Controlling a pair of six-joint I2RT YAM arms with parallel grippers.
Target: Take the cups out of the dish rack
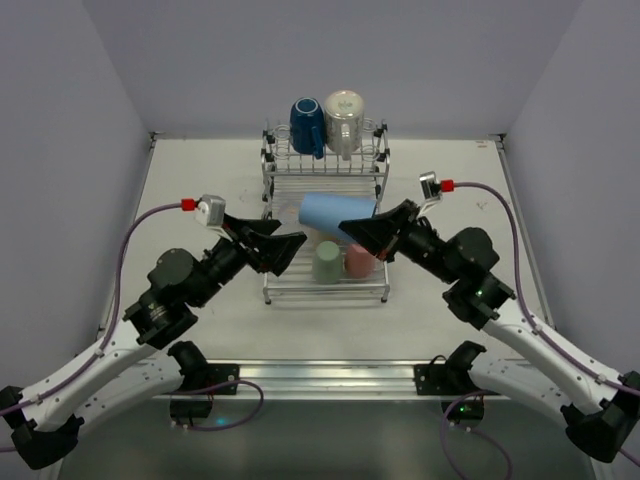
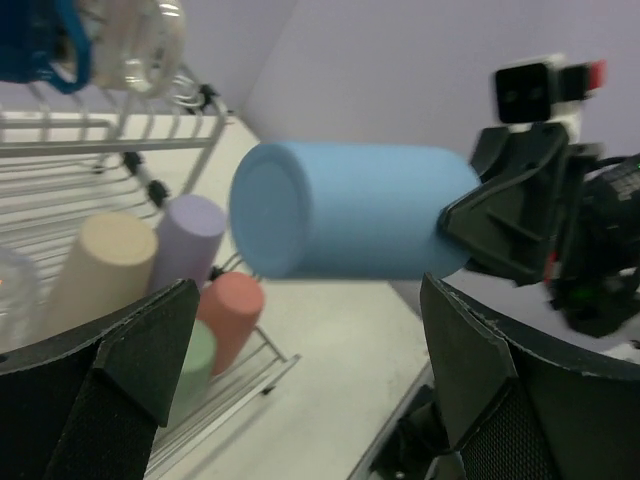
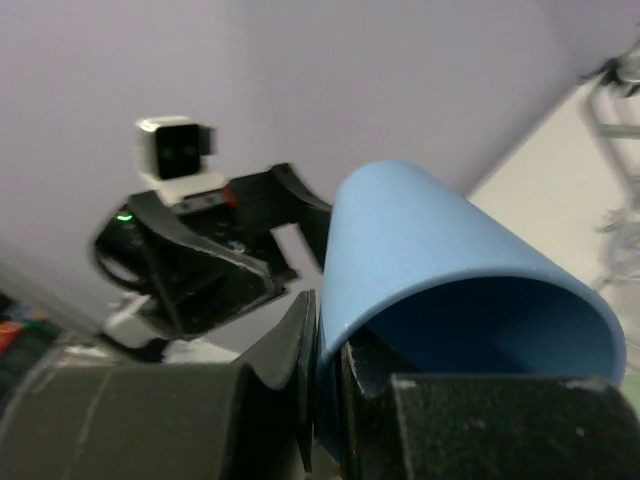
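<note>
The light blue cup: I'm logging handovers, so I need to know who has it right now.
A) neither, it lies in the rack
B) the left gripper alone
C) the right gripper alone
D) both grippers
C: the right gripper has its jaws pinched on the rim of the light blue cup, one inside and one outside, holding it on its side above the dish rack, while the left gripper has open jaws that are not closed on it.
</note>
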